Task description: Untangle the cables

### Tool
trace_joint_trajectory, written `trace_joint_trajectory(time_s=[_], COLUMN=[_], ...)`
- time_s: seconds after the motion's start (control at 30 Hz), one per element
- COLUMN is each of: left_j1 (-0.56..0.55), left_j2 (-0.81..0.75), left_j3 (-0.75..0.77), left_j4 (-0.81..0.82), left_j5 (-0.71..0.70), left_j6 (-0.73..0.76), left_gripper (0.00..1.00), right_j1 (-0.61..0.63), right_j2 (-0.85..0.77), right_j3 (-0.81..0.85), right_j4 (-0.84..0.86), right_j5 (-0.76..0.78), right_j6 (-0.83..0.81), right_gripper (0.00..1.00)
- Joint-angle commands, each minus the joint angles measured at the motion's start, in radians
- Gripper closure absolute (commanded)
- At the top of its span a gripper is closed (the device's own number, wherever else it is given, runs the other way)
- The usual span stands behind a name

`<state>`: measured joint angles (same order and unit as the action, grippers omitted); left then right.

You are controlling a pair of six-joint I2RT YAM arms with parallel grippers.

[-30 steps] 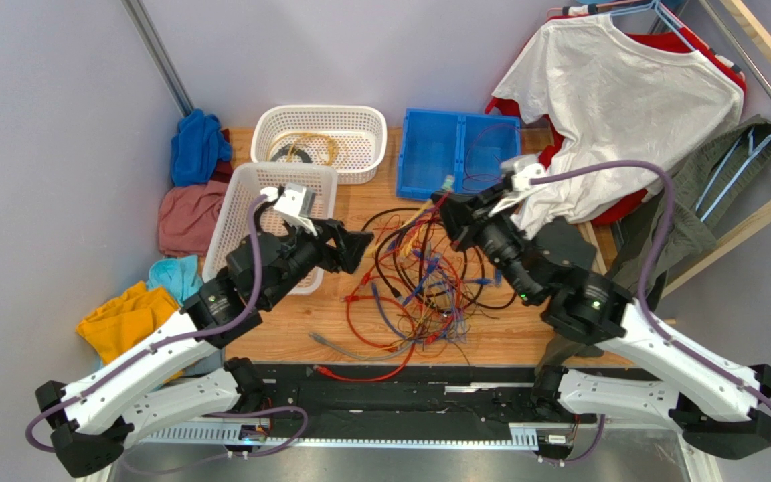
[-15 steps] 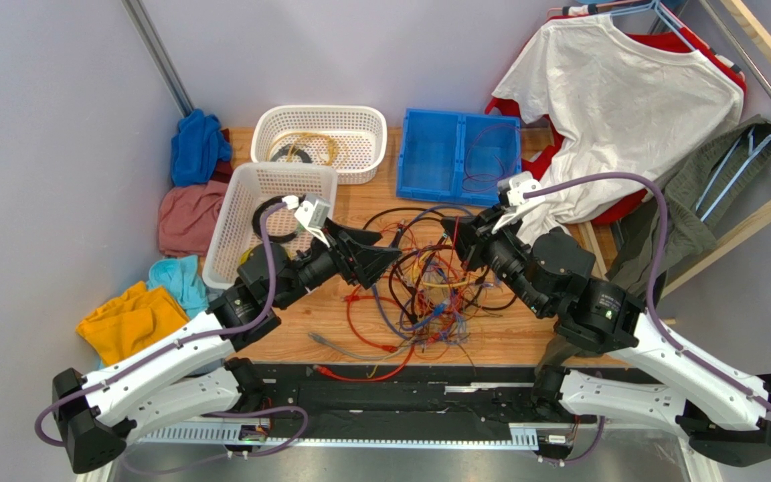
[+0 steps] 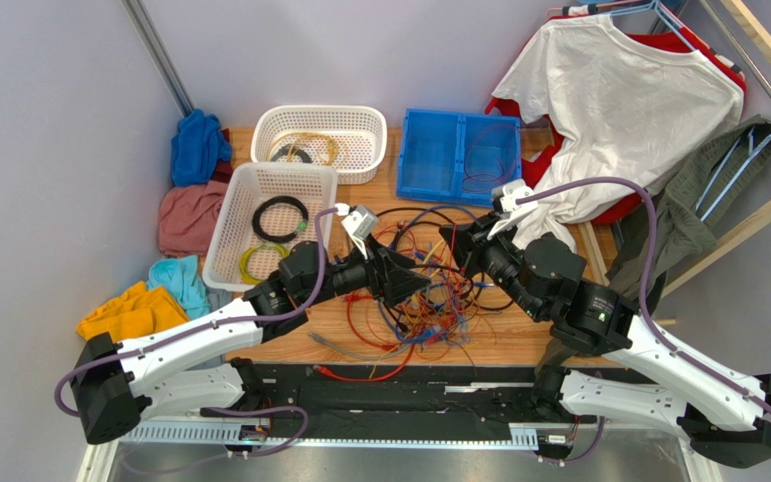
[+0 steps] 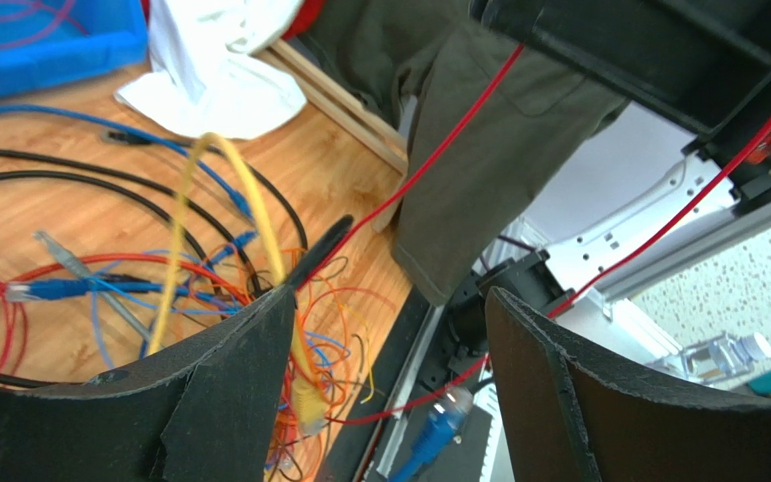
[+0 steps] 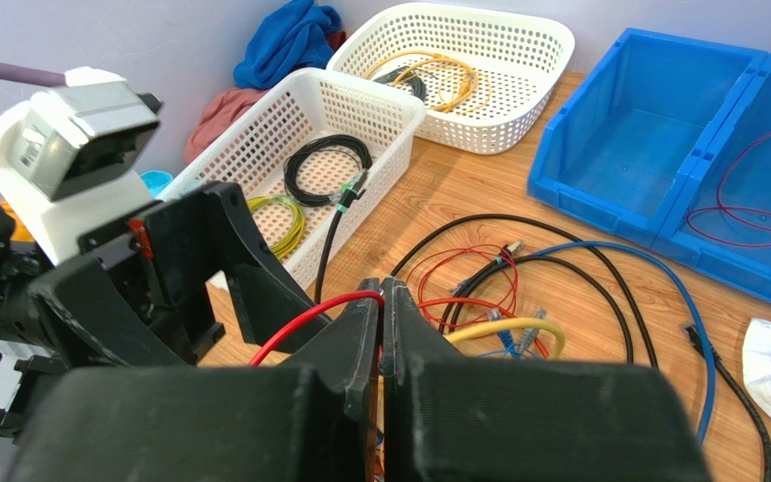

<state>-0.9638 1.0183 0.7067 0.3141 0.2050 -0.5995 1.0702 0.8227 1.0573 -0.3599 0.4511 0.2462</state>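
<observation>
The cables [image 3: 430,301] lie in a tangle of red, orange, yellow, black and blue wires on the wooden table, between my two grippers. My right gripper [image 3: 453,241] is over the back part of the tangle. In the right wrist view it [image 5: 381,286] is shut on a red cable [image 5: 294,323] that loops out to its left. My left gripper [image 3: 423,284] is over the middle of the tangle. In the left wrist view it [image 4: 390,301] is open. A taut red cable [image 4: 440,151] crosses between its jaws, and a yellow cable [image 4: 259,216] hangs by its left finger.
A white basket [image 3: 259,181] holds a black coil [image 3: 280,218] and a yellow-green coil [image 3: 259,263]. A second white basket [image 3: 319,115] and a blue bin [image 3: 457,151] stand at the back. Clothes [image 3: 198,146] are piled left. A white shirt [image 3: 611,100] hangs right.
My left arm has swung right, from beside the near basket to over the tangle, jaws open. My right gripper has come down and forward a little, still shut.
</observation>
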Motion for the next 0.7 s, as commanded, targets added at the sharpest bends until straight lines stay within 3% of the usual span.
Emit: trace_joint_trajectory(time_s=[0.0,0.23,0.47,0.57,0.6,0.67], left_j1=[-0.019,-0.027,-0.027,-0.027,-0.027,-0.027], left_j2=[0.035,0.123,0.192,0.229,0.236,0.253], left_j3=[-0.001,-0.001,0.013,0.031,0.030,0.020], left_j4=[0.062,0.060,0.033,-0.013,-0.029,-0.035], left_j5=[0.045,0.031,-0.048,-0.117,-0.139,-0.200], left_j6=[0.003,0.000,0.009,0.015,0.009,0.000], left_gripper=[0.23,0.31,0.44,0.63,0.73,0.81], right_j1=[-0.003,-0.003,-0.003,-0.004,-0.003,-0.003], right_j2=[-0.007,-0.013,-0.020,0.004,0.010,0.021], right_j3=[0.006,0.009,0.179,0.328,0.384,0.437], right_j4=[0.044,0.047,0.024,-0.011,-0.016,-0.022], right_j5=[-0.015,-0.028,-0.077,-0.109,-0.120,-0.120], right_j6=[0.011,0.016,-0.041,-0.070,-0.077,-0.105], right_gripper=[1.00,1.00,1.00,1.00,1.00,1.00])
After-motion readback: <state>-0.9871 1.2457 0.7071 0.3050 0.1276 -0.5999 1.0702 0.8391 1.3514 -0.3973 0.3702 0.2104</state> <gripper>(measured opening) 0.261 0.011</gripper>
